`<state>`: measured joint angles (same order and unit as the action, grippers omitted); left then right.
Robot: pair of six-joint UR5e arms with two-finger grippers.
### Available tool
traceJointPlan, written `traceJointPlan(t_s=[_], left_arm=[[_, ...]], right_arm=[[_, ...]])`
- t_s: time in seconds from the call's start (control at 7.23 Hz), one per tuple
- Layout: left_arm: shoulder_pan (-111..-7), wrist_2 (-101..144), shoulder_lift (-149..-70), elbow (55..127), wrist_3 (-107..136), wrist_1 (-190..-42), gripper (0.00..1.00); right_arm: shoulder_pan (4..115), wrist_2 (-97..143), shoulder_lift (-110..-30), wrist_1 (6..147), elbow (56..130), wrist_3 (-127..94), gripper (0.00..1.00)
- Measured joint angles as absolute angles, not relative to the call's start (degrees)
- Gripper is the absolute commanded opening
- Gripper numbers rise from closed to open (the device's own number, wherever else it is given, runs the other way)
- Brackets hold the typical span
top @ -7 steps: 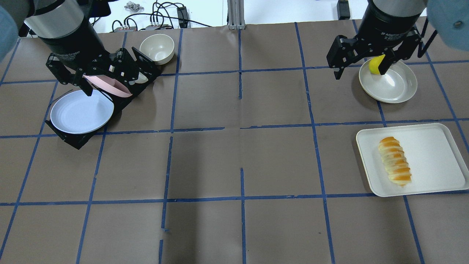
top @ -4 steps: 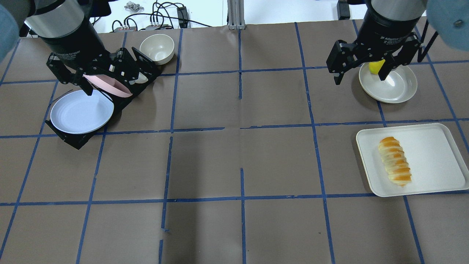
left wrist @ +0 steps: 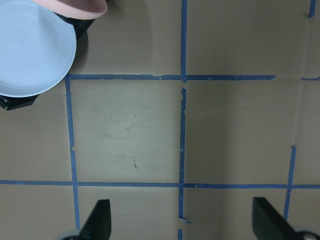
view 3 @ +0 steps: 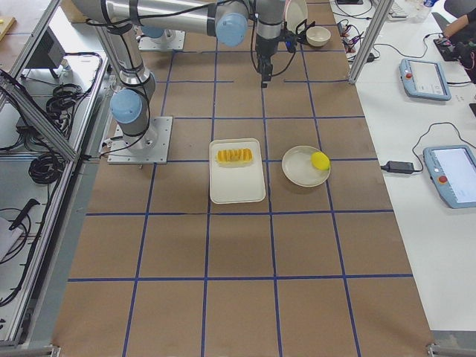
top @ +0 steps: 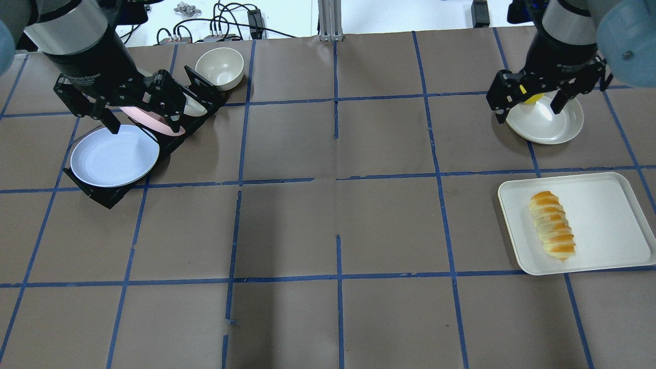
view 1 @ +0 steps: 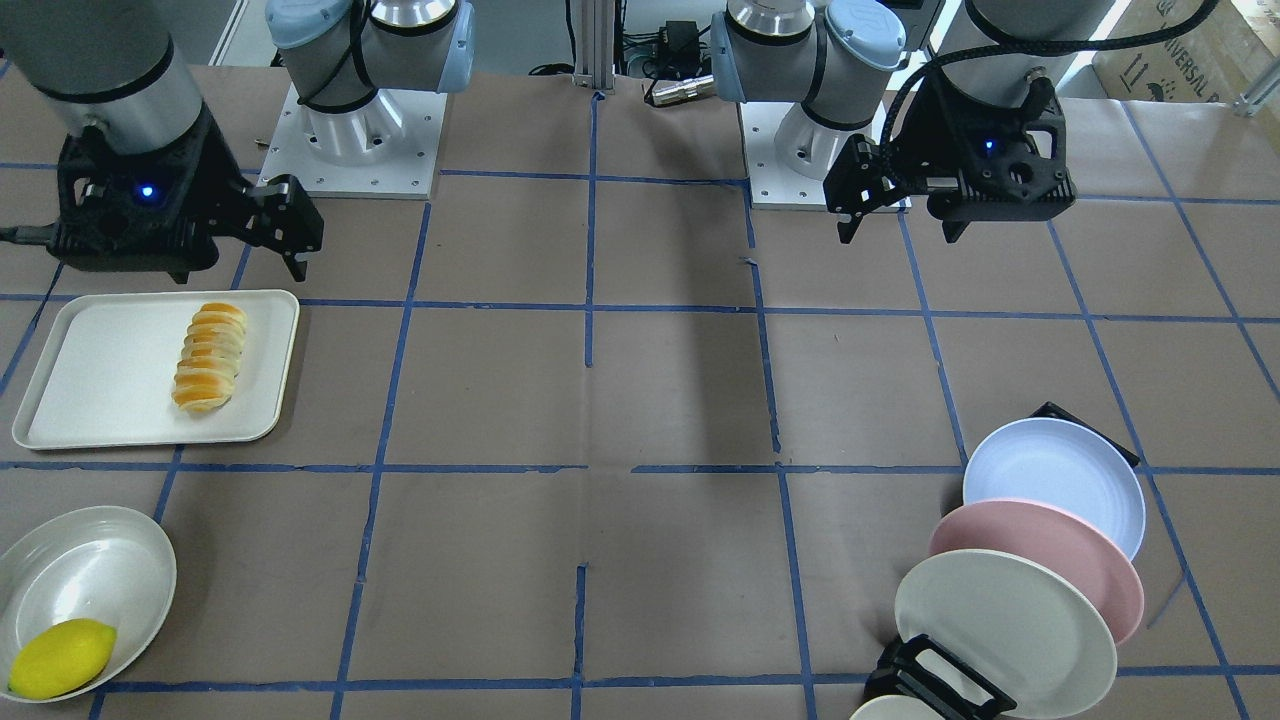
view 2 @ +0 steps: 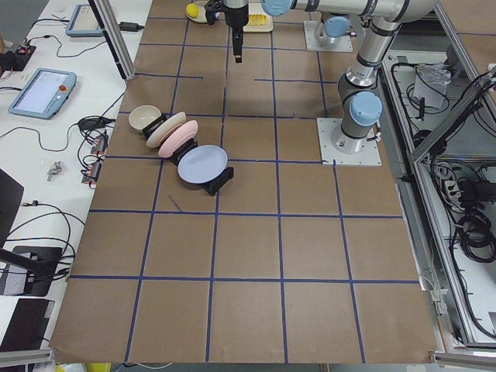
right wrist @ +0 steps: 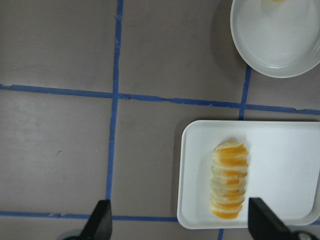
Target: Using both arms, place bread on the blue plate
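- Your bread [top: 552,224] lies flat on the white tray [top: 615,205] at the right, clear all round for a grasp. The right gripper [top: 528,114] hangs nearby, jaws spread and empty.
- The blue plate [top: 114,155] leans at the near end of the black rack [top: 102,197], far left, so its face is exposed. The left gripper [left wrist: 182,222] hovers released.
- Since a second ago the right gripper has drifted rightward. Bread and plate are unmoved.

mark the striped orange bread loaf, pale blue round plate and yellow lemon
striped orange bread loaf [top: 552,224], overhead exterior view, middle of its crust
pale blue round plate [top: 114,156], overhead exterior view, bare centre
yellow lemon [view 1: 60,657], exterior front-facing view, middle of its skin
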<state>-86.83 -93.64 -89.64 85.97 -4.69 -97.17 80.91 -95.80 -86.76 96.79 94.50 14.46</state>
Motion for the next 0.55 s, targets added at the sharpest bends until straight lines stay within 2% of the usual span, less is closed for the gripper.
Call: traceJointPlan(t_s=[0.28,0.55], left_arm=[[-79.55,-96.17,-90.53,85.69,-11.34,-97.34,1.0],[-70.86,-96.51,-92.36,85.5,-19.95,-97.29,1.0]], right_arm=[[73.39,-96.41,-86.52,112.45,107.94,19.76,0.95],[70.49,-96.53,-85.21,127.54,119.21,21.56,0.94]])
